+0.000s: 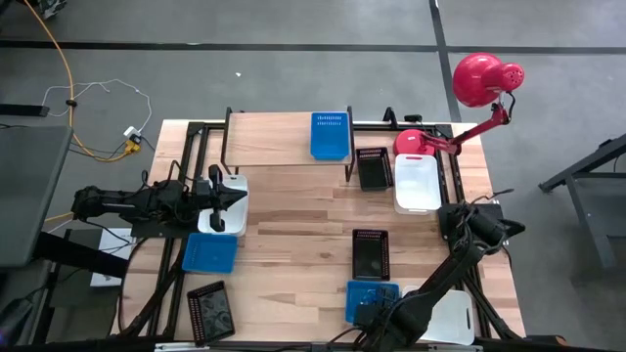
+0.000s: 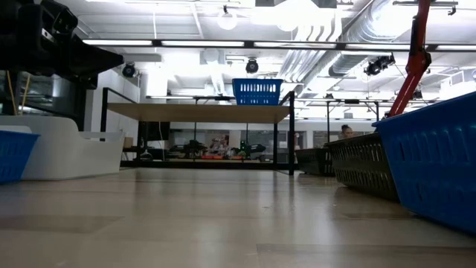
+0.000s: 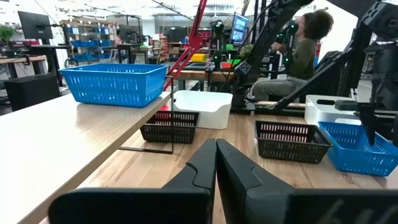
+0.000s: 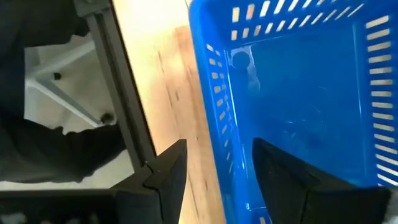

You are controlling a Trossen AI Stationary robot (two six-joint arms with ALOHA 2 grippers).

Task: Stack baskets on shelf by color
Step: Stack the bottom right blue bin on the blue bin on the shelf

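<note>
The shelf (image 1: 284, 139) stands at the table's far side with one blue basket (image 1: 330, 135) on top, which is also the blue basket (image 2: 257, 91) in the low view. My left gripper (image 3: 216, 158) is shut and hovers over a white basket (image 1: 221, 211) at the table's left. My right gripper (image 4: 214, 171) is open near the table's near edge, pointing down. One of its fingers is inside a second blue basket (image 1: 373, 297) and one outside. They straddle its side wall (image 4: 214, 124), with bare wood showing between the outer finger and the wall.
A third blue basket (image 1: 209, 254) and a black one (image 1: 210, 311) lie near left. Another black basket (image 1: 369, 254) sits mid-table and a white one (image 1: 448, 315) near right. Beside the shelf are a black basket (image 1: 373, 168), a white basket (image 1: 417, 182) and a red lamp (image 1: 479, 83). A person (image 3: 308, 46) sits beyond the table.
</note>
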